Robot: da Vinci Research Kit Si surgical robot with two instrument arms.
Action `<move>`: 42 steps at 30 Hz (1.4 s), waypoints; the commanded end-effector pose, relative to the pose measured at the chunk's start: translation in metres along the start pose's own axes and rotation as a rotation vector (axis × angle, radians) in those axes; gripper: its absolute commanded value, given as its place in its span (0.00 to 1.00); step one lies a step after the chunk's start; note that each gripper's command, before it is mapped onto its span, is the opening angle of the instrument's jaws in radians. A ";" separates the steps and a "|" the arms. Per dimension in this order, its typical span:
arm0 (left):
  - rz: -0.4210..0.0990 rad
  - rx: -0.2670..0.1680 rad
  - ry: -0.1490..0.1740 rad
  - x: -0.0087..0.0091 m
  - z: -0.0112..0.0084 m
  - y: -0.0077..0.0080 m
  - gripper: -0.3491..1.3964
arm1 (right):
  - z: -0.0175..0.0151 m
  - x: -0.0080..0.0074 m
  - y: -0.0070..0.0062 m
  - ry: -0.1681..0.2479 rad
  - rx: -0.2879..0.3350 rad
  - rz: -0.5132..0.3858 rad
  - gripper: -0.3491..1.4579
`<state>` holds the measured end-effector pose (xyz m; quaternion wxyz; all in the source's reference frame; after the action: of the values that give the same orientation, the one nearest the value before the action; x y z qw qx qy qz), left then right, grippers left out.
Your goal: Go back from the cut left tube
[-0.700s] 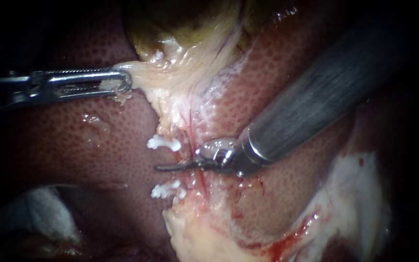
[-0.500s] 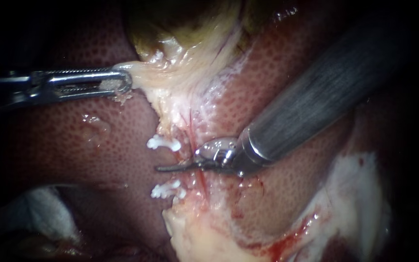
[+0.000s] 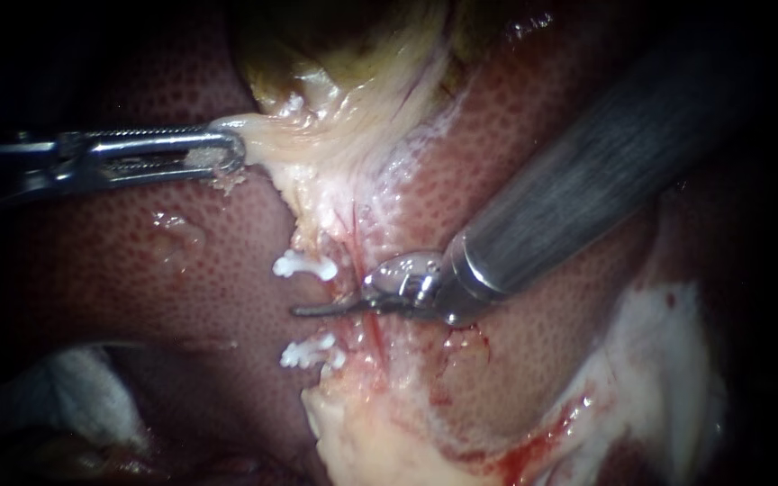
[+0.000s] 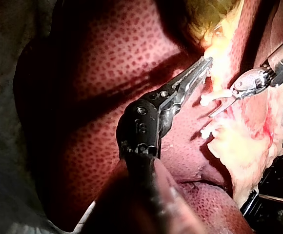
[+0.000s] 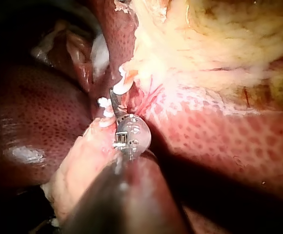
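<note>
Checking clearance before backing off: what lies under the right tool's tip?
The liver shows around the right tool, between the upper clip and lower clip; the tissue directly beneath it is covered.

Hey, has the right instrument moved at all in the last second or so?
Yes, slightly: the right instrument has edged back along its shaft, rightward in the endoscope view, against the upper clip and lower clip, which stayed put.
</note>
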<state>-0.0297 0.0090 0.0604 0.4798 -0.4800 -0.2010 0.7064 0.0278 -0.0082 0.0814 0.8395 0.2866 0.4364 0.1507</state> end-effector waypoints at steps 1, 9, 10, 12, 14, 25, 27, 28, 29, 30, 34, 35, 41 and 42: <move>0.000 0.000 0.000 0.0000 -0.0001 0.0000 0.00 | 0.0000 0.0000 -0.0001 0.012 0.000 -0.028 0.59; 0.000 0.000 0.000 0.0000 -0.0001 0.0000 0.00 | 0.0002 0.0002 -0.0002 0.049 -0.018 -0.067 0.93; 0.000 0.000 0.000 0.0000 -0.0001 0.0000 0.00 | 0.0001 0.0002 -0.0003 0.049 -0.018 -0.067 0.93; 0.000 0.000 0.000 0.0000 -0.0001 0.0000 0.00 | 0.0001 0.0001 -0.0003 0.052 -0.018 -0.067 0.95; 0.000 0.000 0.000 0.0000 -0.0001 0.0000 0.00 | -0.0001 0.0000 -0.0004 0.054 -0.016 -0.068 0.96; 0.000 -0.001 0.000 0.0000 -0.0002 0.0000 0.00 | -0.0053 -0.0019 -0.0031 0.052 -0.005 -0.109 0.99; 0.000 -0.001 0.000 0.0000 -0.0001 0.0000 0.00 | -0.0072 -0.0022 -0.0032 0.051 -0.033 -0.117 0.99; 0.000 -0.001 0.000 0.0000 -0.0001 0.0000 0.00 | -0.0081 -0.0022 -0.0031 0.050 -0.045 -0.118 0.99; 0.000 -0.001 0.000 0.0000 -0.0001 0.0000 0.00 | -0.0094 -0.0022 -0.0030 0.049 -0.057 -0.120 0.99; 0.000 -0.001 0.000 0.0000 -0.0001 0.0000 0.00 | -0.0104 -0.0022 -0.0029 0.050 -0.063 -0.122 0.99; 0.000 -0.001 0.000 0.0000 -0.0001 -0.0001 0.00 | -0.0145 -0.0023 -0.0025 0.055 -0.091 -0.130 0.99; 0.000 -0.001 -0.001 0.0000 -0.0001 -0.0001 0.00 | -0.0154 -0.0023 -0.0025 0.055 -0.097 -0.134 0.99; 0.000 -0.001 0.000 0.0000 0.0000 -0.0001 0.00 | -0.0199 -0.0016 -0.0023 0.069 -0.141 -0.147 0.99; 0.000 0.000 0.000 0.0000 0.0000 -0.0001 0.00 | -0.0204 -0.0014 -0.0024 0.072 -0.146 -0.149 0.99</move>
<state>-0.0296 0.0090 0.0604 0.4794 -0.4802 -0.2015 0.7064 0.0101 -0.0035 0.0713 0.8505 0.1841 0.4756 0.1289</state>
